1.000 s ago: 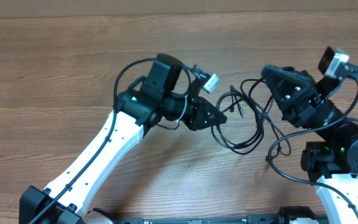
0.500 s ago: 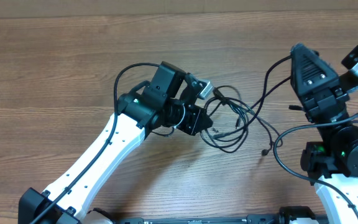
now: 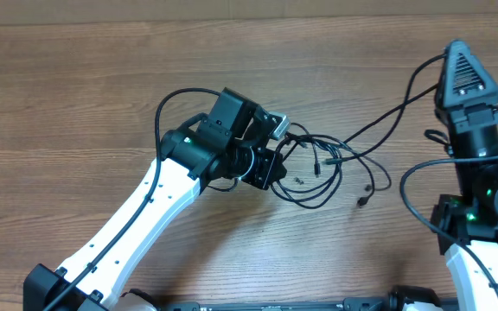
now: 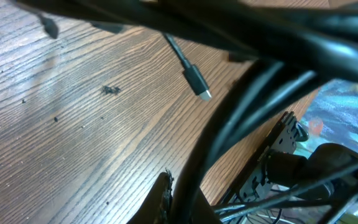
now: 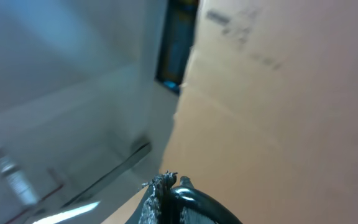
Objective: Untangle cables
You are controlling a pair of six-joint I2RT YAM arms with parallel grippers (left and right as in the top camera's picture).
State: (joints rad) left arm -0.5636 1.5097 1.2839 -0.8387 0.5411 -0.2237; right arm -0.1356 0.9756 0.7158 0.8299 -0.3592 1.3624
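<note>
Black cables (image 3: 322,168) are hanging in a loose tangle above the wooden table (image 3: 102,95). The left gripper (image 3: 277,164) is sitting at the tangle's left edge, clamping a bunch of strands. One strand is stretching away to the raised right gripper (image 3: 461,73), which is pinching it. A small plug (image 4: 196,81) is showing over the wood.

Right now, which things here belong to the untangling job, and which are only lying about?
Belong to the job:
- cables, thin and black, in a tangle
- left gripper, shut on them
- right gripper, raised, holding one strand

Only lying about:
- dark crumbs on the wood
- table itself
</note>
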